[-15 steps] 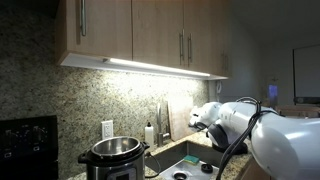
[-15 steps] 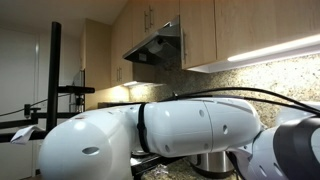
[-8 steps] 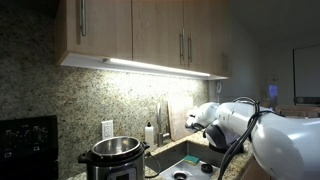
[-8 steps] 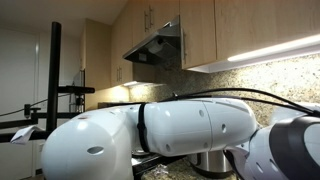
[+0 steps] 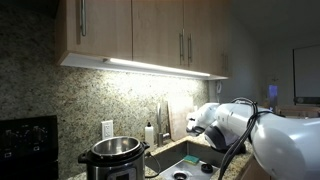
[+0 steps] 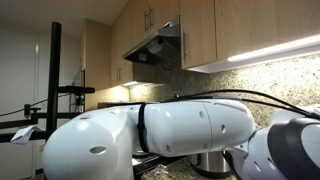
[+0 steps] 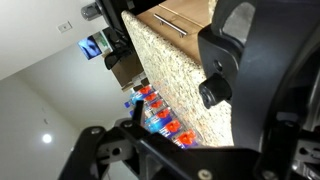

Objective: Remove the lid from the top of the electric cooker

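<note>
The electric cooker (image 5: 112, 166) is a steel cylinder with black trim, standing on the counter at the lower left in an exterior view. No lid sits on top of it. The white arm (image 5: 245, 125) reaches in from the right, and its end hangs over the counter beyond the sink, well to the right of the cooker and apart from it. In the wrist view dark gripper parts (image 7: 235, 90) show, against a granite countertop, cabinets and a row of red and blue items. The fingertips are not clear, but the gripper is open. The cooker is out of the wrist view.
A sink (image 5: 190, 160) lies right of the cooker, with a soap bottle (image 5: 150, 133) behind it. A black boxy appliance (image 5: 25, 145) stands at the far left. Wall cabinets (image 5: 140, 30) hang overhead. The arm's white body (image 6: 170, 130) fills one exterior view below a range hood (image 6: 155, 45).
The end of the arm has shifted very slightly over the counter beyond the sink. The cooker has not moved.
</note>
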